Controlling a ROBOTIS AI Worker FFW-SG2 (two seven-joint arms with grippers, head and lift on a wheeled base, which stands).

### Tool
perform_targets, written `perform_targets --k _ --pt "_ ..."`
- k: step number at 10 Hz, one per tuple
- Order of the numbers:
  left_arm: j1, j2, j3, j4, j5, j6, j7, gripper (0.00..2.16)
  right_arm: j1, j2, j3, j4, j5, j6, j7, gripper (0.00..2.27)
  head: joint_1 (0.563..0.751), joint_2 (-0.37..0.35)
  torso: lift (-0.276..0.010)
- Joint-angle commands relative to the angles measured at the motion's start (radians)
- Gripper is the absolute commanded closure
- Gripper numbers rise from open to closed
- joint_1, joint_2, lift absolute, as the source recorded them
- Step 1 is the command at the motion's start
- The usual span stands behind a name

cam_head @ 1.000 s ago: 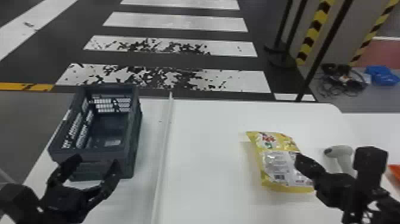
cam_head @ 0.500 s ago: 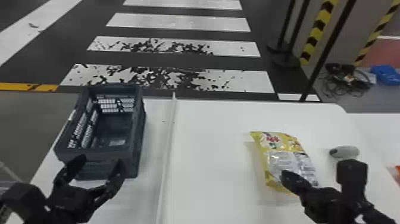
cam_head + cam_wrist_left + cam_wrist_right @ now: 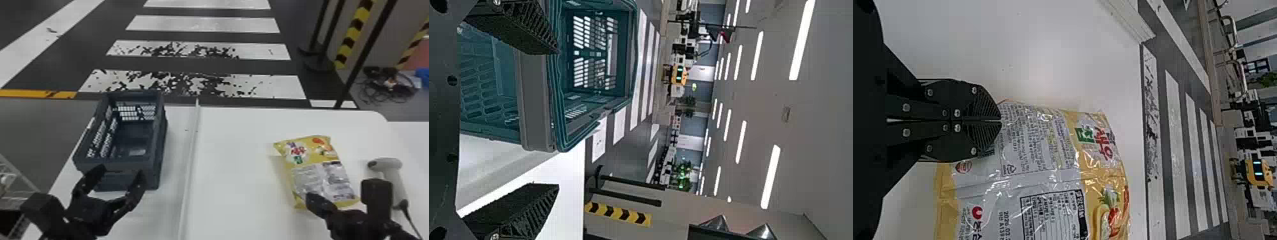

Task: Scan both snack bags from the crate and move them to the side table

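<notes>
White table (image 3: 236,159): crate (image 3: 119,166), bag (image 3: 319,178), likely scanner (image 3: 395,182)

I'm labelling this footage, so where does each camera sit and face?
Head view: on the head, facing forward and down at the table, crate and snack bag; left gripper and right gripper show.
Left wrist view: on the left wrist, facing past the crate to room and ceiling; the left gripper shows, open.
Right wrist view: on the right wrist, facing over the bag to the striped floor; the right gripper shows, shut.
Head and left wrist views share the crate.
</notes>
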Motion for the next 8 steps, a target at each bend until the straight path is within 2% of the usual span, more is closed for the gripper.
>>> perform_targets --k 1,6,8 --pt "-0.002 0.0 -0.001 0.001 0.0 0.0 0.0 0.04 0.009 0.002 0.002 0.009 -0.001 0.001 0.002 2.2 0.695 0.017 -0.099" --pt "-0.002 0.0 -0.001 0.004 0.0 0.0 0.0 0.04 0.02 0.0 0.025 0.055 0.004 -0.027 0.003 2.2 0.695 0.027 -0.099" --pt "-0.002 0.0 -0.001 0.002 0.0 0.0 0.0 0.04 0.026 0.002 -0.008 -0.037 -0.001 0.004 0.002 2.2 0.695 0.03 -0.099"
